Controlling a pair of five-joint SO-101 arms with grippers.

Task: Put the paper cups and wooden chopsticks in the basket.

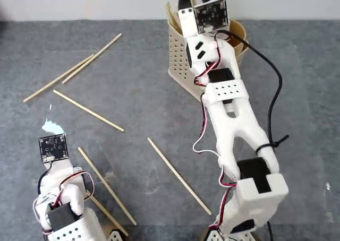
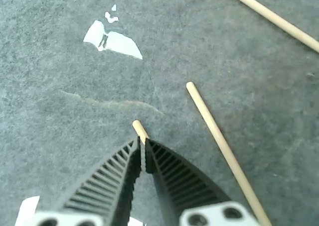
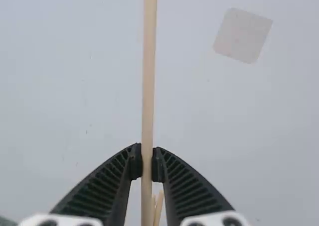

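Grey table (image 1: pixel 133 82); right fingers (image 3: pixel 124 178) clamp a chopstick (image 3: pixel 148 61) upright over the basket (image 1: pixel 178 60), so straight down suits; left gripper holds nothing, well apart.

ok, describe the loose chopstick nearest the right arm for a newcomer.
Start at the basket at the grey mat's far edge, under the right arm. Follow that arm back toward its base: the chopstick lies diagonally on the mat beside it. It touches nothing, and every other loose chopstick lies farther left.
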